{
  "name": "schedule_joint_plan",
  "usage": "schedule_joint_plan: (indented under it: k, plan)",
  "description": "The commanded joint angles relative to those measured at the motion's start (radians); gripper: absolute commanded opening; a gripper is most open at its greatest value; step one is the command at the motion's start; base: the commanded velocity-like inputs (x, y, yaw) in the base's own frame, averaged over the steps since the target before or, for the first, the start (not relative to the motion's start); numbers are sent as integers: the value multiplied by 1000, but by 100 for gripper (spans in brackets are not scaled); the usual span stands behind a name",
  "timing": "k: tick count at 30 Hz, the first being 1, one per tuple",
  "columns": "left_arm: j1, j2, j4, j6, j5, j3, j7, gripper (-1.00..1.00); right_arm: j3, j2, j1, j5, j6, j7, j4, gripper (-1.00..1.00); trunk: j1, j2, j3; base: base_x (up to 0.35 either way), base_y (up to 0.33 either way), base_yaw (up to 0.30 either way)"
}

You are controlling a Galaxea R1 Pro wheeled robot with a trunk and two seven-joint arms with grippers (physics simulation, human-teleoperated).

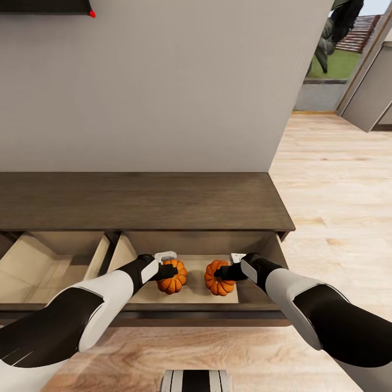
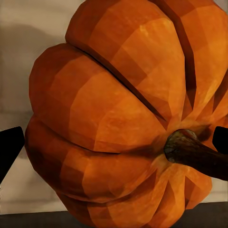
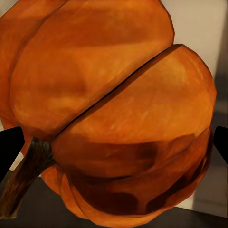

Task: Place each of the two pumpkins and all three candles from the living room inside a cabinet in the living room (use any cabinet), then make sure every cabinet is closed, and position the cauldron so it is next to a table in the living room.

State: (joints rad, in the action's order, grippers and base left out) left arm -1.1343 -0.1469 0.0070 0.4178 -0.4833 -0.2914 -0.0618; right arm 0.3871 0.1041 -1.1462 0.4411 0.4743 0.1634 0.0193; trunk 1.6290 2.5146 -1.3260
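text: none readable | labels: none | brands: none | numbers: none | signs: none | surfaces carry no lettering that can be made out

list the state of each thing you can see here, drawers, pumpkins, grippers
right drawer of the long dark-brown wooden cabinet: open
left drawer: open
left ribbed orange pumpkin: inside the right drawer, held
right ribbed orange pumpkin: inside the same drawer, held
left gripper: shut on the left pumpkin
right gripper: shut on the right pumpkin
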Motion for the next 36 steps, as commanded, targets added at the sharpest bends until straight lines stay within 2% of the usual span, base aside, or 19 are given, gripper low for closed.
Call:
schedule_joint_plan:
  k: [1, 32, 36]
  plan:
    - [-1, 0, 1, 3, -11, -6, -4, -100, 9, 0, -1, 8, 1, 7, 2, -100, 0, 0, -1, 0, 0, 0]
    - [-1, -2, 1, 3, -11, -6, -4, -100, 9, 0, 0, 8, 1, 5, 2, -100, 0, 0, -1, 14, 0, 0]
    - [-1, -2, 1, 3, -11, -6, -4, -100, 9, 0, 1, 8, 1, 5, 2, -100, 2, 1, -16, 0, 0, 0]
